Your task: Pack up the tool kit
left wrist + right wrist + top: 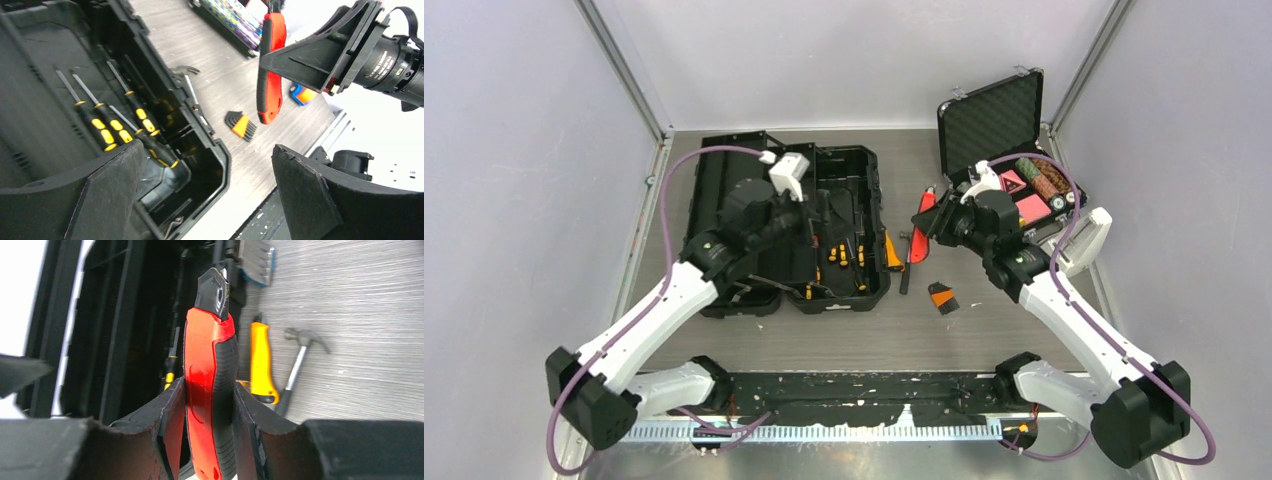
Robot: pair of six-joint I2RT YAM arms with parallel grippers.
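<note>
Grey wood-grain surface (924,340), white walls on three sides. Black toolbox (864,160) lies open at 9 o'clock of centre in top view.

- Yellow/black screwdrivers (107,132) lie side by side in its rt half. Shafts point to 11 o'clock in L wrist view.
- L gripper (207,147) hovers over that half, near its 3 o'clock rim. Jaws spread wide, nothing between them.
- R gripper (209,390) is just off toolbox's 3 o'clock side. Jaws clamped on red utility knife (205,360), one pad on each flat side of the handle.
- Knife's black nose sticks out to 12 o'clock in R wrist view, toward the back wall. Knife looks lifted clear of the surface.

Loose on surface betw. toolbox and R arm:
- Yellow-handled cutter (261,360) just beside the toolbox wall.
- Hammer (300,352) next to it, on the side away from the box.
- Hex-key set (241,125) apart from both, near toolbox's 4 o'clock corner.

Foam-lined case (994,115) stands open at 2 o'clock, lid up, behind R arm.
</note>
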